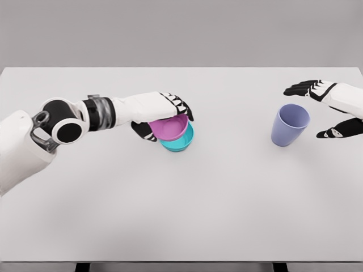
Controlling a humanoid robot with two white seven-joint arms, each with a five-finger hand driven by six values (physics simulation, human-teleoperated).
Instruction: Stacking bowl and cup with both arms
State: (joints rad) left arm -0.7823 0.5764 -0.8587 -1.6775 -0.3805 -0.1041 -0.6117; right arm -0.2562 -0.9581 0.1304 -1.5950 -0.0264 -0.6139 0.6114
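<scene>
Bowls come first on the left side of the scene: a teal bowl (pixel 180 143) sits on the white tabletop (pixel 181 215) left of the middle, and a pink bowl (pixel 169 128) is held just above it, tilted so that its open side faces toward the right. The left hand (pixel 164 116) is closed on the pink bowl, black-tipped fingers (pixel 180 105) curled over its far rim and the thumb (pixel 144 132) pressed against its near left side. The left arm (pixel 74 122) reaches in from the lower left, its forearm lying low over the tabletop.

Well apart to the right, at about the same depth, a lavender cup (pixel 290 124) stands upright on the tabletop with its mouth open upward. The right hand (pixel 332 110) holds nothing and is spread wide around the cup's right side: the fingers (pixel 303 88) stretch out just beyond the cup's far rim, and the thumb (pixel 337 131) sits just beside its near right wall, neither clearly touching it.
</scene>
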